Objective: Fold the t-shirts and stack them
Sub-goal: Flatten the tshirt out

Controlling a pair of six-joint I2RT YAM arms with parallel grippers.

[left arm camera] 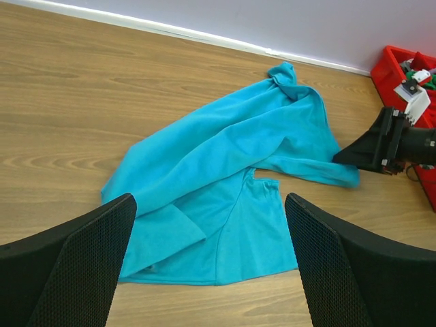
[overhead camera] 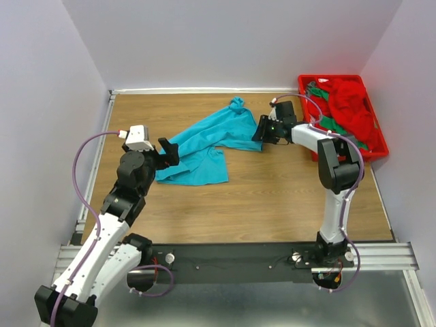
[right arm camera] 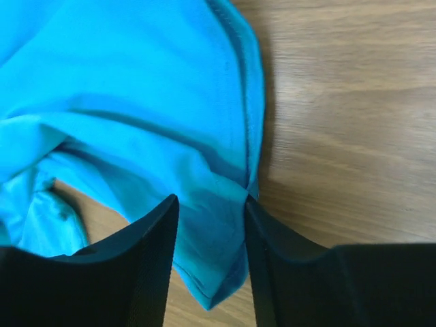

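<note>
- While crumpled on the surface [overhead camera: 272,197], the teal shirt [overhead camera: 204,146] has its right corner between the half-closed right fingers [right arm camera: 136,272]; grip unclear.
- Wide apart, the left fingers [left arm camera: 75,266] hang by its left edge.

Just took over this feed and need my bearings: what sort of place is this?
Likely a lab robot test cell, not a home: a wooden tabletop boxed in by plain pale walls, with a metal mounting rail along its near edge.
</note>
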